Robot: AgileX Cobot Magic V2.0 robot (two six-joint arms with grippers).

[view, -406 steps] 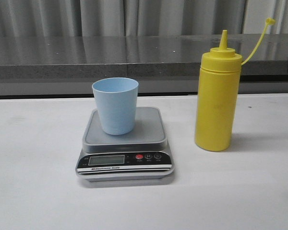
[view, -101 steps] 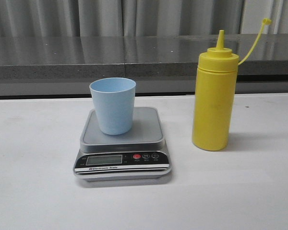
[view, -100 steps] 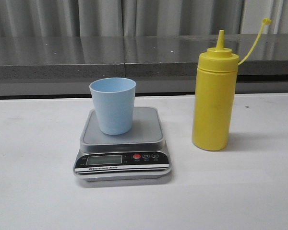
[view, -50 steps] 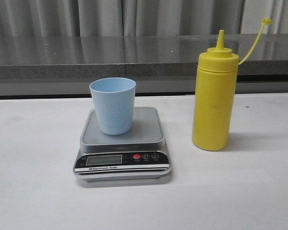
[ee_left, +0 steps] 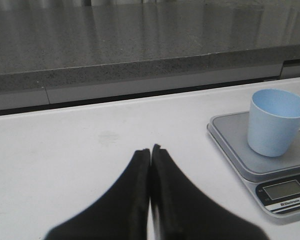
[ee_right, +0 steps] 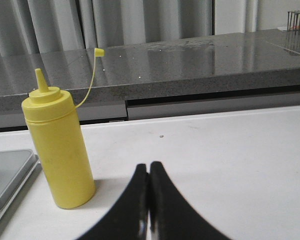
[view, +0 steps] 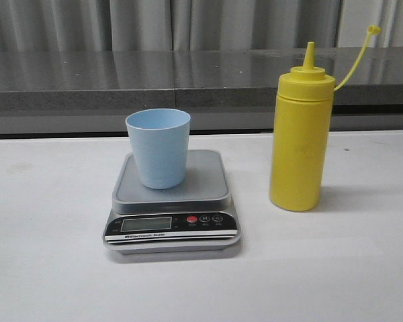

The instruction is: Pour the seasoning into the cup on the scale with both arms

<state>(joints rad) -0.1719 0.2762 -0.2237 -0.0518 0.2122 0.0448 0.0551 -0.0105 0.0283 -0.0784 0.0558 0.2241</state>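
Observation:
The light blue cup point(view: 158, 147) stands upright on the silver platform of the scale point(view: 201, 184) in the front view. The yellow seasoning bottle point(view: 300, 137) stands upright on the table to the right of the scale, its cap hanging open on its tether. No gripper shows in the front view. In the left wrist view my left gripper point(ee_left: 150, 149) is shut and empty, left of the scale point(ee_left: 230, 142) and cup point(ee_left: 276, 121). In the right wrist view my right gripper point(ee_right: 148, 166) is shut and empty, to the right of the bottle point(ee_right: 60, 150).
A white table point(view: 336, 268) carries everything. A grey stone ledge point(view: 188, 77) runs along the back, with grey curtains behind it. A corner of the scale point(ee_right: 7, 172) shows in the right wrist view.
The picture shifted slightly to the left early on; since a second ago the cup, scale and bottle have not moved.

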